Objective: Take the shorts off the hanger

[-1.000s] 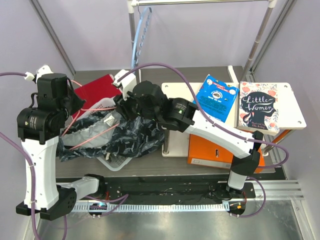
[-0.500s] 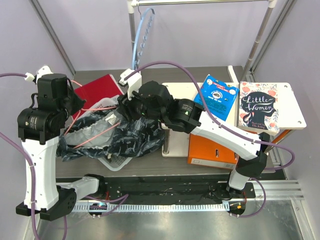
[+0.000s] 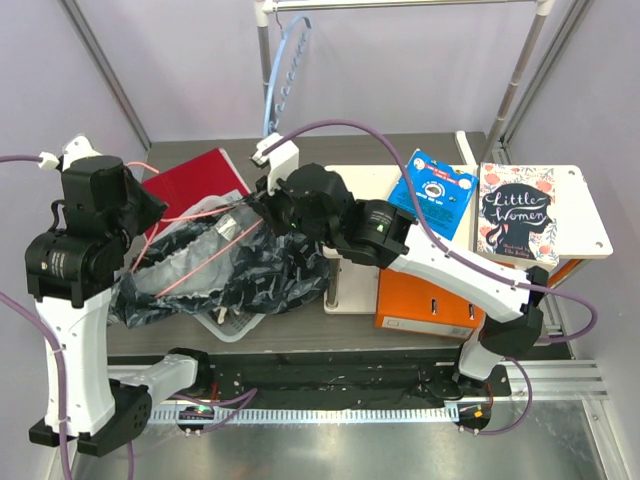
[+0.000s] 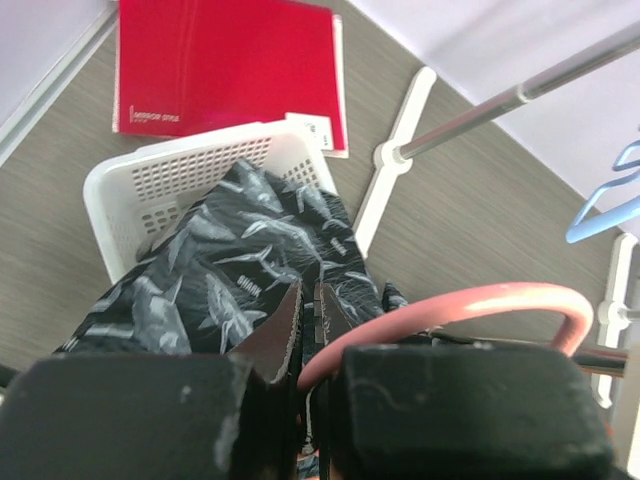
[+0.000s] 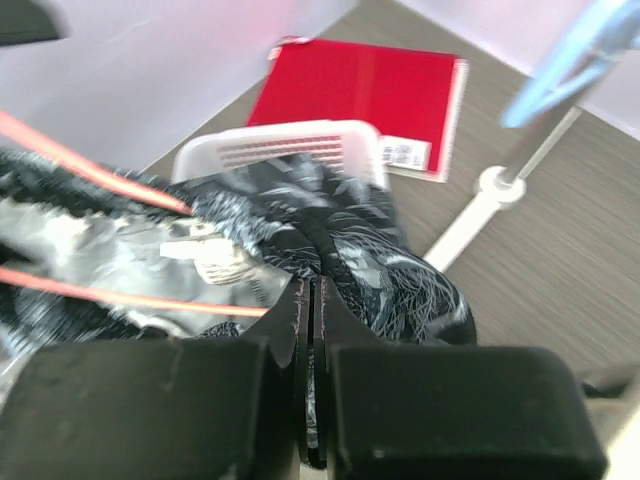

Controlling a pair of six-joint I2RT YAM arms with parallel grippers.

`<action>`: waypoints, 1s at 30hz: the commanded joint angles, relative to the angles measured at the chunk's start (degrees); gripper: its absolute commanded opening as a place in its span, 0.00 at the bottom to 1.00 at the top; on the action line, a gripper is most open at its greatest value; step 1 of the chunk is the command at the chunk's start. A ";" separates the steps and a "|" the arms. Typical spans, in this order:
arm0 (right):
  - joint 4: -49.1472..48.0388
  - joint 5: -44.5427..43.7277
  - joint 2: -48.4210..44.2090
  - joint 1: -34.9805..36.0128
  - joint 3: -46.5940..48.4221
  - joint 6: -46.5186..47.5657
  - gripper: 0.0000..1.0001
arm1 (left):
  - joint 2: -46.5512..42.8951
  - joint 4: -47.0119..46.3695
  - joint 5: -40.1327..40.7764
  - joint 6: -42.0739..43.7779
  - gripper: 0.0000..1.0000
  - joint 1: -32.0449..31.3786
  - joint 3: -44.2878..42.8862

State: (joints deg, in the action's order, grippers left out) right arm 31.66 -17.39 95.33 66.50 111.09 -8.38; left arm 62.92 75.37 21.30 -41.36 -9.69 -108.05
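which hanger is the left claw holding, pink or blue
The thin pink-red hanger carrying the shorts; the light-blue hanger hangs untouched on the rail.

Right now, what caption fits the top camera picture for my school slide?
Left gripper holds the pink hanger while the right gripper pinches the printed shorts over the white basket.

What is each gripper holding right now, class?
Left gripper: closed, holding the hanger.
Right gripper: closed, pinching the shorts.

Soft matt printed cloth shorts (image 3: pixel 240 275), smooth pink-red hanger (image 4: pixel 480 300) (slightly glossy), perforated white plastic basket (image 4: pixel 180 170), matt wood-grain table (image 4: pixel 470 220)
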 commanded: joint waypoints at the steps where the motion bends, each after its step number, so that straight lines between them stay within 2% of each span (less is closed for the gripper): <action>1: 1.83 -12.31 -4.97 -4.35 -2.62 -1.55 0.01 | -5.51 -7.34 1.99 3.21 0.00 0.47 1.34; 6: 1.83 -6.44 -8.22 -11.30 -5.35 -4.62 0.01 | -8.68 -9.28 2.87 4.89 0.00 0.47 3.63; 10: 1.83 -1.52 -8.76 -13.15 -6.50 -3.22 0.01 | -10.27 -13.04 -2.57 5.07 0.00 0.47 5.12; 13: 0.95 4.71 -8.49 -13.06 -7.02 -3.83 0.01 | -11.15 -16.82 -8.63 2.88 0.00 0.38 6.01; 18: -4.84 15.35 -8.32 -13.06 -8.96 -8.75 0.01 | -9.92 -21.66 -11.35 -5.37 0.00 0.47 4.69; 22: -9.77 24.05 -7.79 -12.36 -10.19 -12.18 0.01 | -6.94 -30.53 -23.38 -13.81 0.00 0.47 4.34; 23: -10.82 24.50 -7.62 -12.01 -9.93 -12.27 0.01 | -6.49 -32.46 -29.06 -15.40 0.00 0.47 4.60; 26: -12.49 25.47 -6.12 -11.30 -8.17 -12.80 0.01 | -5.70 -40.64 -38.66 -19.54 0.00 0.47 6.36; 27: -12.85 25.91 -5.69 -11.22 -7.04 -12.89 0.01 | -5.61 -45.36 -40.88 -20.07 0.00 0.47 7.06; 30: -14.25 27.49 -3.75 -11.22 -4.57 -13.33 0.01 | -6.05 -51.10 -46.60 -21.65 0.00 0.55 7.24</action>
State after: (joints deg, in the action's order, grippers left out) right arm 24.49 5.69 90.08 54.92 101.51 -19.88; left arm 57.21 40.23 -11.18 -57.80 -9.61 -101.12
